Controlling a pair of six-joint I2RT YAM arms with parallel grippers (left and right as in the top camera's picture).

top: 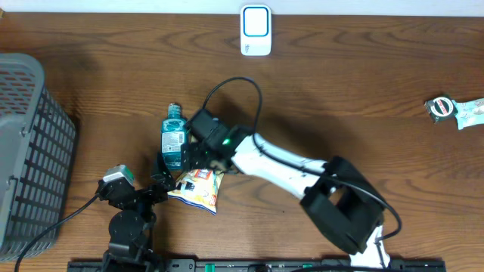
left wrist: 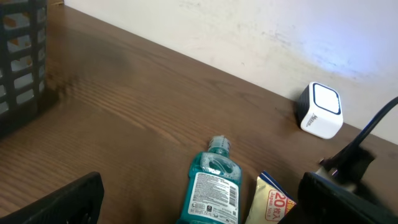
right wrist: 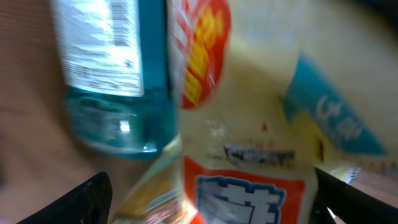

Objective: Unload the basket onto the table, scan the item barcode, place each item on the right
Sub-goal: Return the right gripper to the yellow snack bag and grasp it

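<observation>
A basket [top: 30,143] stands at the far left. The left gripper [left wrist: 200,179] hangs with jaws wide, holding nothing, near a blue bottle [top: 173,136]. Beside the bottle lies a snack bag [top: 198,189], the right gripper [right wrist: 214,199] over it, jaws wide either side. A white scanner [top: 255,30] sits at the far edge

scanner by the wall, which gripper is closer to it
Right. The right gripper hangs above the snack bag, in front of the scanner; the left gripper sits further forward-left.
</observation>
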